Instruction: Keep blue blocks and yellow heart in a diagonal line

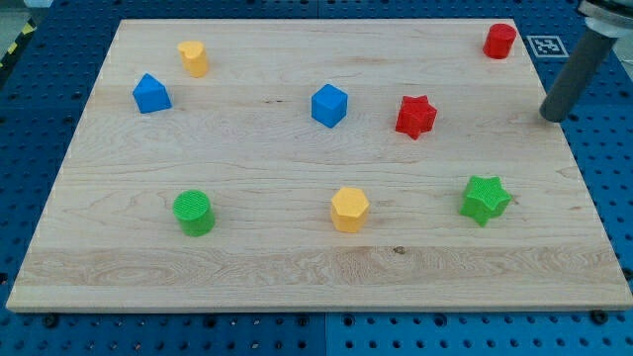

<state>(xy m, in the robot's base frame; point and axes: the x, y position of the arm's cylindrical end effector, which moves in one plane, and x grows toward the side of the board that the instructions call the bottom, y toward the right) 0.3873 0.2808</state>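
We count eight blocks on the bench (pixel 297 282): two blue, two yellow, two red, two green. The blue blocks are a house-like piece (pixel 150 94) at the view's upper left and a blue cube (pixel 329 105) near the top centre. The yellow blocks are an upper-left yellow block (pixel 194 58) just above and to the right of the first blue piece, and a lower yellow block (pixel 349 209) at the bottom centre; we cannot tell which of them is the heart, nor which way it points or where its long axis lies. The reds are a red star (pixel 415 117) to the right of the blue cube and a red cylinder (pixel 499 41) at the top right corner. The greens are a green cylinder (pixel 193 213) at lower left and a green star (pixel 485 199) at lower right.

We have no gripper; our rod leans in from the view's top right, slanting down and left. Our tip (pixel 549 117) stands at the bench's right edge, below the red cylinder, well apart from every block, touching none.
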